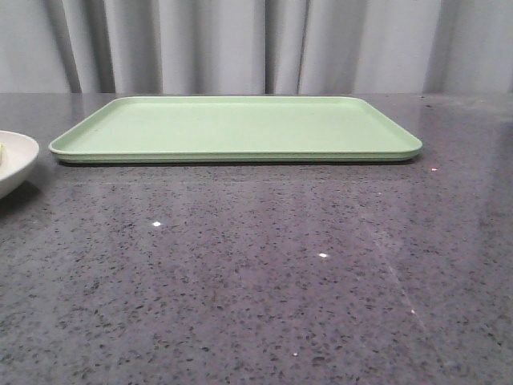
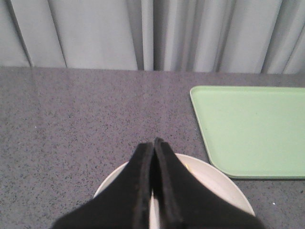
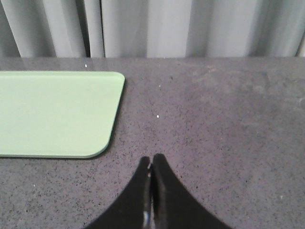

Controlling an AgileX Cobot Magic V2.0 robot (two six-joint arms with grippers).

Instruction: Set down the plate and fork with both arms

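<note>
Your left gripper (image 2: 153, 143), fingers pressed together empty, hovers over the plate (image 2: 214, 183) beside the tray (image 2: 252, 129); right gripper (image 3: 151, 162) likewise clenched; fork unseen; descending without opening risks knocking the plate.

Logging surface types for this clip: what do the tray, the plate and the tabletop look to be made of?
Tray: probably moulded plastic, matte light green, with a rolled rim and rounded corners. Plate: smooth cream-white, plastic or glazed ceramic; the look cannot settle which. Tabletop: polished dark grey speckled stone or a stone-look composite, with glossy light spots and faint reflections.
</note>
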